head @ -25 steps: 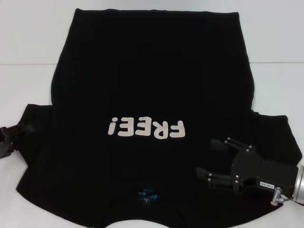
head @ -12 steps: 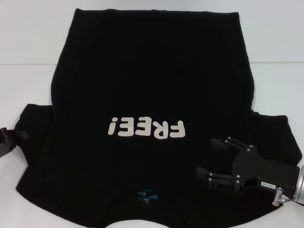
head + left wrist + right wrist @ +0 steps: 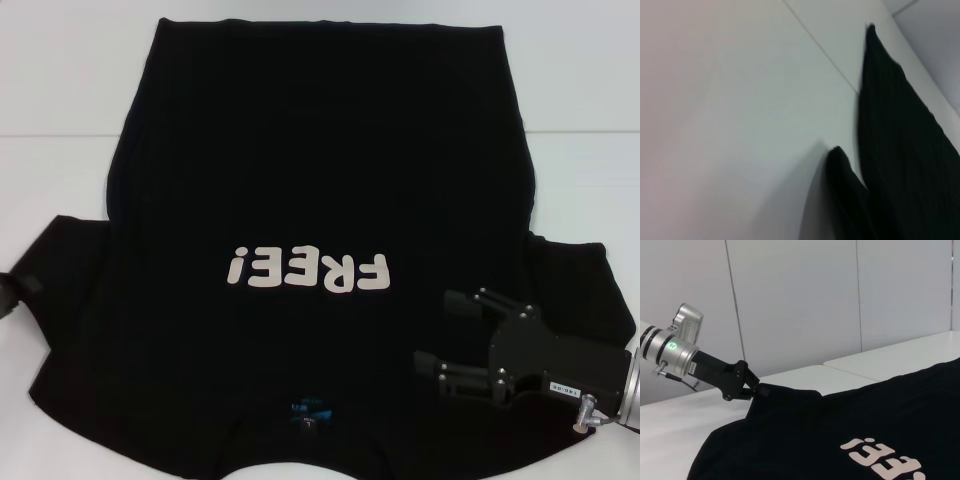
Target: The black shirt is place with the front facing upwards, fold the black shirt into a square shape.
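Pinching the black shirt (image 3: 320, 150)'s sleeve tip at mid-left, the left gripper (image 3: 754, 389) readies a fold; the right gripper (image 3: 440, 335) hovers unclenched lower right.

The black shirt (image 3: 320, 200) lies on the table (image 3: 580, 90), right pincer (image 3: 440, 335) over its right side.

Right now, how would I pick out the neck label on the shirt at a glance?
Start with the black shirt spread flat on the white table. Find the white "FREE!" print, then look nearer the robot, at the collar edge. The neck label is a small blue patch, the only colour on the cloth.
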`<action>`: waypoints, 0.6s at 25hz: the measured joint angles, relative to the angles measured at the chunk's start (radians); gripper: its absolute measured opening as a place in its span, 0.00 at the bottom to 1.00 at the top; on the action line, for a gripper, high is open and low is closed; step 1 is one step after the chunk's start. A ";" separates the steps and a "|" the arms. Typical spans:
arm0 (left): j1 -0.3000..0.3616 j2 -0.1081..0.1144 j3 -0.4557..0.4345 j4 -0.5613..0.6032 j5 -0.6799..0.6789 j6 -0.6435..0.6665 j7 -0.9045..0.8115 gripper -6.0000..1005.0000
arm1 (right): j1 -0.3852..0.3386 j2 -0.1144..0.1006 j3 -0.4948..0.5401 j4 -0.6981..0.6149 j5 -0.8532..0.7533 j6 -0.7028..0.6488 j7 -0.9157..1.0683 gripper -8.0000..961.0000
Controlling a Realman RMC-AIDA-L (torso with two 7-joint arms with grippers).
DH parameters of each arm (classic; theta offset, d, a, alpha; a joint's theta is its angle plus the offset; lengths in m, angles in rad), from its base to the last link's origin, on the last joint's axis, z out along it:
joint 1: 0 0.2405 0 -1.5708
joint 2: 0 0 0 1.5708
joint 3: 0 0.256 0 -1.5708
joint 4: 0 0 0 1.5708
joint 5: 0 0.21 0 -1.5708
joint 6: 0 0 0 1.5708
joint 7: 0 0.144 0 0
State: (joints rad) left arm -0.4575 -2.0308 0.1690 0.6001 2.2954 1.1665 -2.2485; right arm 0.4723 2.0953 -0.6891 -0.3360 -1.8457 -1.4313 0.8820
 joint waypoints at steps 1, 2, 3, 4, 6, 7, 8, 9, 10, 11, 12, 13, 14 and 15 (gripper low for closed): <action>0.001 0.000 -0.016 0.000 0.000 -0.004 0.012 0.03 | 0.000 0.000 0.001 0.000 0.000 0.000 0.000 0.98; 0.001 0.002 -0.035 0.001 -0.001 -0.008 0.027 0.03 | 0.000 0.000 0.002 0.000 0.000 0.000 0.000 0.98; 0.002 0.003 -0.051 0.001 -0.001 -0.009 0.039 0.03 | 0.000 0.000 0.003 0.000 0.000 0.000 0.000 0.98; 0.002 0.004 -0.070 0.001 -0.002 -0.009 0.050 0.03 | 0.000 0.000 0.004 0.000 0.001 0.000 0.000 0.98; 0.006 0.008 -0.094 0.003 -0.016 -0.008 0.067 0.03 | 0.000 0.000 0.004 0.000 0.007 0.000 0.000 0.98; 0.009 0.010 -0.099 0.007 -0.026 -0.007 0.071 0.03 | 0.000 0.000 0.004 0.000 0.010 0.000 0.000 0.98; 0.013 0.011 -0.100 0.014 -0.037 -0.006 0.072 0.03 | 0.000 0.000 0.004 0.000 0.013 0.000 0.000 0.98; 0.016 0.012 -0.100 0.022 -0.047 -0.005 0.073 0.03 | 0.000 0.000 0.004 0.000 0.015 0.000 0.000 0.98; 0.018 0.012 -0.099 0.029 -0.053 -0.004 0.073 0.03 | 0.000 0.000 0.004 0.000 0.016 0.000 0.000 0.98; 0.018 0.012 -0.098 0.035 -0.058 -0.002 0.073 0.03 | 0.000 0.000 0.004 0.000 0.019 0.000 -0.001 0.98; 0.018 0.013 -0.097 0.039 -0.062 0.001 0.073 0.03 | 0.001 0.000 0.004 0.000 0.021 0.000 -0.001 0.98; 0.016 0.014 -0.095 0.040 -0.064 0.004 0.072 0.03 | 0.001 0.000 0.003 0.000 0.024 0.000 -0.002 0.98; 0.012 0.016 -0.093 0.041 -0.065 0.007 0.071 0.03 | 0.002 0.000 0.003 0.000 0.025 0.000 -0.002 0.98; 0.009 0.017 -0.091 0.041 -0.065 0.011 0.069 0.03 | 0.003 0.001 0.003 0.000 0.025 0.000 -0.002 0.98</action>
State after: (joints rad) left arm -0.4487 -2.0137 0.0778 0.6412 2.2303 1.1771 -2.1796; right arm 0.4750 2.0962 -0.6857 -0.3360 -1.8205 -1.4312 0.8799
